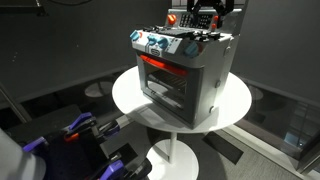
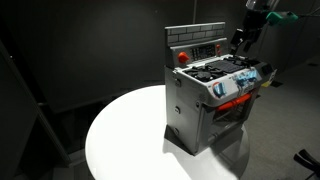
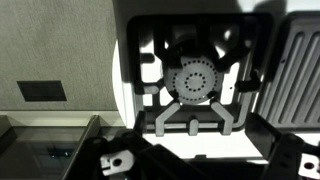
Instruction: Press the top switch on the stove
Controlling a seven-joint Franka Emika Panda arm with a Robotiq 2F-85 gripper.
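Observation:
The stove point(image 1: 190, 75) is a small grey toy oven with a red-glowing door, standing on a round white table point(image 1: 130, 100). It also shows in the other exterior view point(image 2: 195, 110). Its raised back panel point(image 2: 200, 42) carries a red round button point(image 2: 182, 57) and dark switches. My gripper point(image 1: 207, 22) hangs just above the stove's back corner, near the panel's end, and shows in the other exterior view too point(image 2: 241, 40). The wrist view looks straight down on a black burner grate point(image 3: 195, 80), with the jaws point(image 3: 205, 160) spread apart and empty at the bottom.
A blue and black chair or cart point(image 1: 70, 135) stands in front of the table. Dark curtains surround the scene. The table's white pedestal foot point(image 1: 175, 155) is below. The stovetop's grey ribbed griddle plate fills the right of the wrist view.

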